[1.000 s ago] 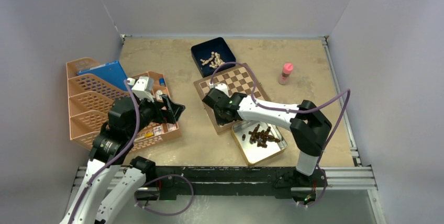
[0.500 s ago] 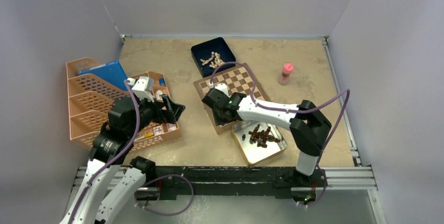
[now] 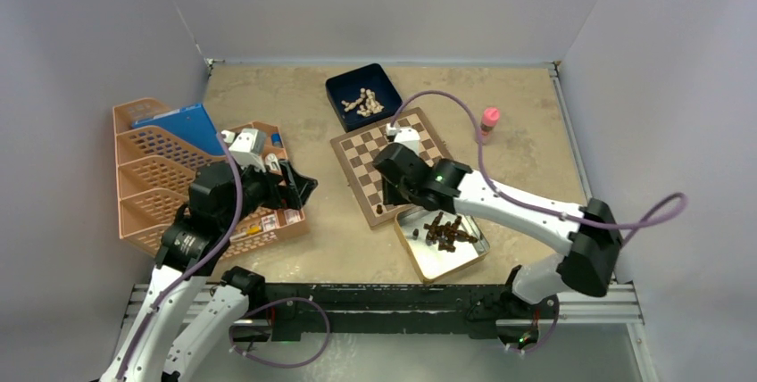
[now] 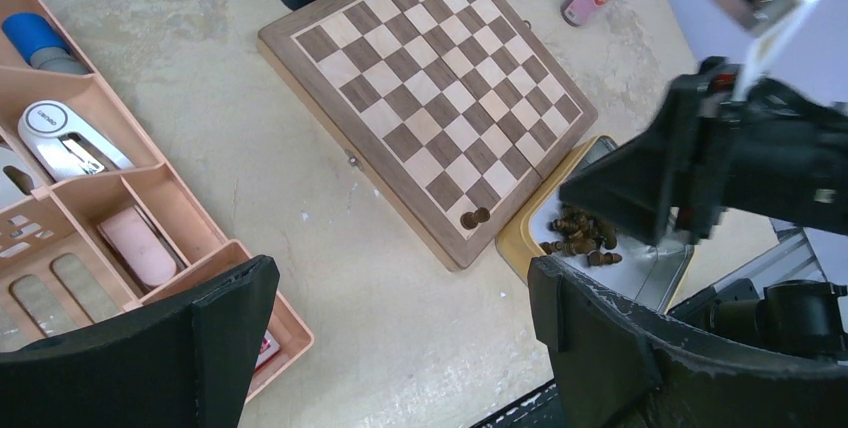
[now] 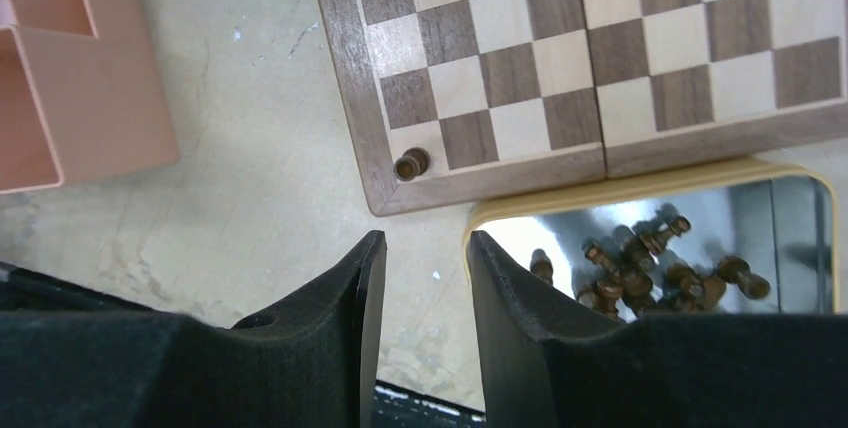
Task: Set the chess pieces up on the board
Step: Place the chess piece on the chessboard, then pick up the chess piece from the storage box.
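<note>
The board [image 3: 403, 147] lies flat on the worktop [image 3: 268, 96], turned a little askew, with its near edge just beside a shiny tin [image 3: 474, 255]. One dark piece [image 5: 411, 163] sits on the board's near left corner square, close against the plain border. From above it shows a round base and a knob end. It stands upright. The other dark chess pieces [image 5: 650, 268] are heaped in the tin, lying on their sides and pointing every way. The right fingers [image 5: 365, 278] hang above the bare worktop just off that board corner, a narrow gap between them and nothing in it. The left fingers [image 4: 235, 318] are spread wide and empty, over the right end of a pink tray [image 3: 143, 177], well apart from the board.
</note>
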You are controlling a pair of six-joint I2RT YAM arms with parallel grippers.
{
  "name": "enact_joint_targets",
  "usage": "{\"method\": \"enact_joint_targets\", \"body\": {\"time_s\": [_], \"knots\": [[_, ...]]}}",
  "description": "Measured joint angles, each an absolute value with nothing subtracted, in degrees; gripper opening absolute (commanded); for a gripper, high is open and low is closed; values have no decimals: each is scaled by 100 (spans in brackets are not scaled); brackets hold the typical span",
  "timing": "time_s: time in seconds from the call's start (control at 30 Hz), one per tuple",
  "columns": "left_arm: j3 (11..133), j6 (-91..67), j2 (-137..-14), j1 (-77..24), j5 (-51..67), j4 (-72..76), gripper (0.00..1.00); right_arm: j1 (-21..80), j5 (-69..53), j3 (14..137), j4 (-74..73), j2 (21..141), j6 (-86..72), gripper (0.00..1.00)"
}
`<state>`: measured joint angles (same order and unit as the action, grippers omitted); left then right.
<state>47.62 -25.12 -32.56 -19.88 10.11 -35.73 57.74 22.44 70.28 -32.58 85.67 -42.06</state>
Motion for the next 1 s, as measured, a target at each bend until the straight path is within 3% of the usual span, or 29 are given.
{"method": "enact_joint_targets", "body": {"time_s": [0.27, 0.5, 1.0], "knots": [[4762, -2510, -3332, -1988, 1074, -3573, 96, 5774, 2296, 6058, -3474, 7524, -4644, 39], [4762, -2506, -3336, -1988, 1138, -3570, 96, 5774, 2108, 5109, -3586, 7376, -4895, 39], [4762, -2495, -3358, -1988, 1205, -3570, 96, 5636, 2053, 4856, -3411, 7776, -5074, 56]]}}
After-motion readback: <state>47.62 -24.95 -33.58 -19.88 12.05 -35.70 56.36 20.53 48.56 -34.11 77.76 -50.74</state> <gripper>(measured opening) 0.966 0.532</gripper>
